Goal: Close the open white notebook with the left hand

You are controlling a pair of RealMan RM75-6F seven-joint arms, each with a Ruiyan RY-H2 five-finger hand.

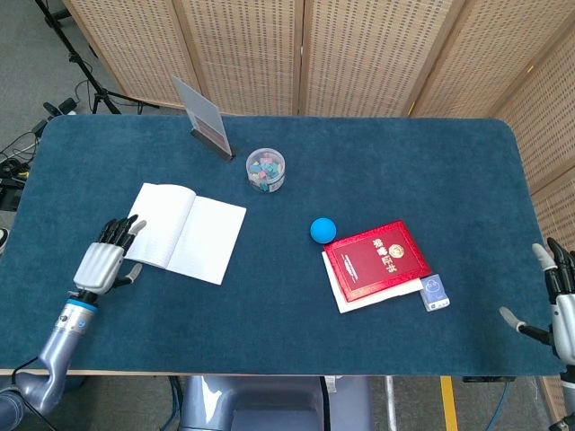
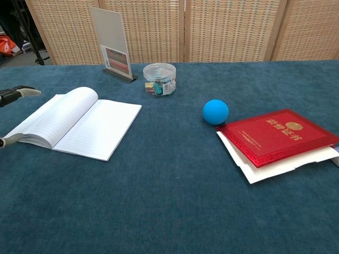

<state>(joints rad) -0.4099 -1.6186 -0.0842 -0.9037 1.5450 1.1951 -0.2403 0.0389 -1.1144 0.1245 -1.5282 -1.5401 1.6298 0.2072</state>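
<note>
The white notebook lies open and flat on the blue table, left of centre. My left hand hovers just off the notebook's near left corner, fingers spread and pointing toward it, holding nothing. In the chest view only its fingertips show at the left edge, beside the notebook's left page. My right hand sits at the table's near right corner with fingers apart and nothing in it.
A blue ball lies mid-table. A red booklet rests on white papers with a small card beside it. A clear jar of clips and an upright sign stand are behind the notebook.
</note>
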